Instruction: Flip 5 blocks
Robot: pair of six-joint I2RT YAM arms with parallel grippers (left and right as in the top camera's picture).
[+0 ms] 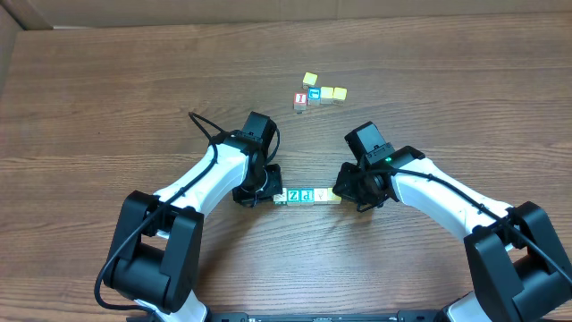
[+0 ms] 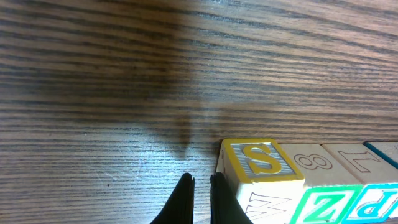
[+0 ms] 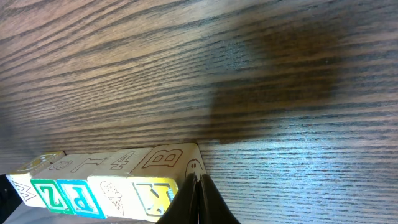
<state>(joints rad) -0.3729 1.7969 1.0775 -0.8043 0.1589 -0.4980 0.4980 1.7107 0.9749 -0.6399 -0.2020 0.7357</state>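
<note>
– Where are the blocks (image 1: 307, 195)?
– Five small wooden cubes with printed faces, touching in one straight row toward 6 o'clock on the grainy brown wood table (image 1: 107, 98).
– And the arms?
– The left end effector (image 2: 200, 193) is closed on nothing at the row's 9 o'clock end. The right end effector (image 3: 198, 198) is pinched empty at the 3 o'clock end.
– Anything else?
– Five spare cubes (image 1: 327, 93) clustered at 12 o'clock.
</note>
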